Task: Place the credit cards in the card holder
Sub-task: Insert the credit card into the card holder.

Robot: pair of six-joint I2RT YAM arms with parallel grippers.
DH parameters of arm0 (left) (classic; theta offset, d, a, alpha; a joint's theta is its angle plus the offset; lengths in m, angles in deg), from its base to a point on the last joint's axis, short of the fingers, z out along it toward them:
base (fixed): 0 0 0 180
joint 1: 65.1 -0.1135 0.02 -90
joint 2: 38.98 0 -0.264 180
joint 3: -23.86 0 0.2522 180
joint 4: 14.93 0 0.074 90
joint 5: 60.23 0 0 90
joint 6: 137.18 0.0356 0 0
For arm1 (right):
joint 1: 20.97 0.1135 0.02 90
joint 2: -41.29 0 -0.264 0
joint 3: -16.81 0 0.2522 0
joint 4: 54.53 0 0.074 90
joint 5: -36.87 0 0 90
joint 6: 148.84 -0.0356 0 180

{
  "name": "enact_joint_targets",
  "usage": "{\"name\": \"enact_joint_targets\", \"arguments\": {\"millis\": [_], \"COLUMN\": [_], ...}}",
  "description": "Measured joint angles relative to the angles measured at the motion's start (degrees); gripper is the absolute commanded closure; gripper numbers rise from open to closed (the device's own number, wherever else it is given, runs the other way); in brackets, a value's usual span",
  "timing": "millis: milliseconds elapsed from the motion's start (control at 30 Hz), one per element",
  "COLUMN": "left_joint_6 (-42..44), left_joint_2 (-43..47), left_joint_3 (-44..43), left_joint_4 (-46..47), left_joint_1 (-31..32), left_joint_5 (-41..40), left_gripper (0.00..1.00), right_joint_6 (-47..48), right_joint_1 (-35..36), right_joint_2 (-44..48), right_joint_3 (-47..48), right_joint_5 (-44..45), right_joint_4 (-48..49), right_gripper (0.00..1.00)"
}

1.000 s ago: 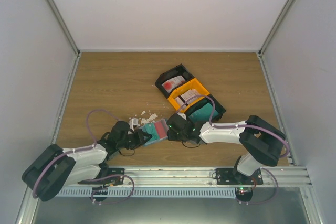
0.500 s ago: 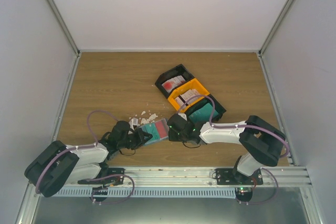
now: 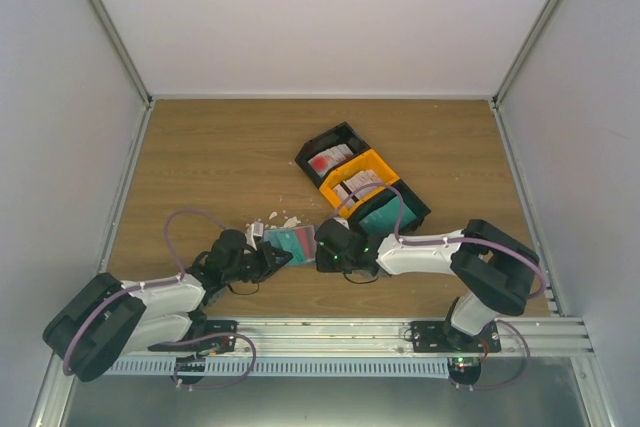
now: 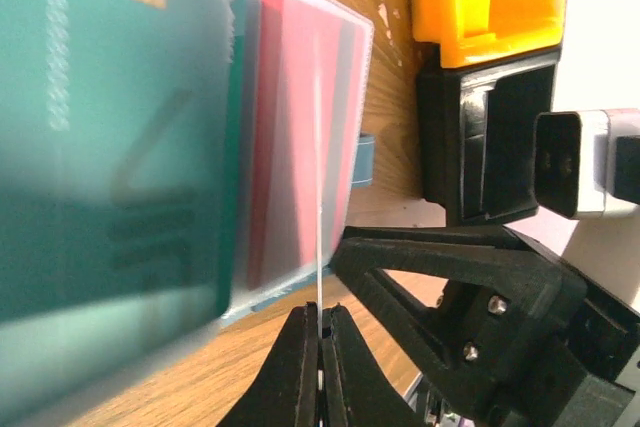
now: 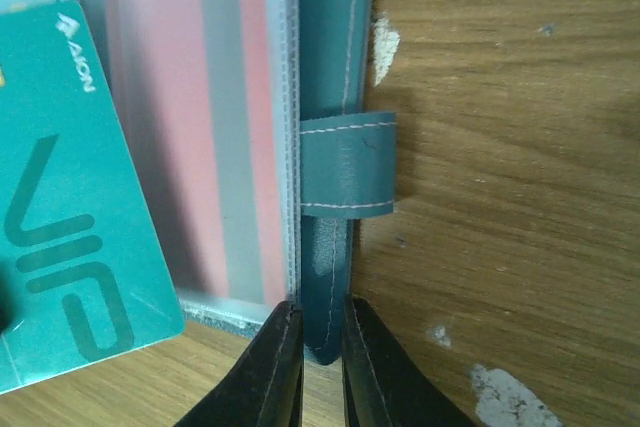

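Reaching low twd table middle w/ both arms. Pinching teal card tight in L gripper (image 4: 320,325), clamping card holder's teal edge w/ R gripper (image 5: 322,319). Wood table (image 3: 210,157), white walls (image 3: 300,17).

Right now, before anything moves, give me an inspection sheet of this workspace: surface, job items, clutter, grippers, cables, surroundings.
Surface: wooden table, pale chipped spots near the holder.
Job's things: card holder open between the arms; teal card over its clear sleeves; red card inside a sleeve.
Clutter: white scraps beside the holder; orange tray and black trays with what look like more cards.
Grippers: left gripper shut on the teal card; right gripper shut on the holder's cover edge.
Cables: purple cables looped along both arms.
Surroundings: white walls; metal rail at the near edge.
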Motion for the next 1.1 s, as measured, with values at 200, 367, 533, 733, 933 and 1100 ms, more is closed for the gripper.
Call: {"name": "enact_joint_targets", "arguments": {"millis": [200,367,533,733,933,1100], "left_joint_6": [1.97,5.2,11.54,18.47,22.73,24.9], "left_joint_2": [0.0,2.27,3.91,2.99,-3.85,-6.97], "left_joint_3": [-0.13,-2.12,-7.23,-9.88,-10.67,-11.06], "left_joint_4": [1.33,-5.05,-13.92,-19.82,-20.5,-19.19], "left_joint_1": [0.04,0.02,-2.25,-6.56,-9.53,-10.88], "left_joint_5": [0.9,-0.09,-0.33,2.43,7.72,10.71], "left_gripper": [1.0,1.0,1.0,1.0,1.0,1.0], "right_joint_6": [-0.02,-0.07,-0.02,0.02,0.02,0.04], "right_joint_1": [0.11,0.11,0.11,0.13,0.17,0.17], "right_joint_2": [-0.24,-0.24,-0.24,-0.26,-0.26,-0.35], "right_joint_3": [0.0,0.0,0.11,0.31,0.59,1.14], "right_joint_5": [-0.83,-0.81,-0.74,-0.76,-0.79,-0.85], "right_joint_4": [0.7,0.68,0.46,-0.02,-0.74,-1.9], "right_gripper": [0.86,0.87,0.87,0.87,0.87,0.87]}}
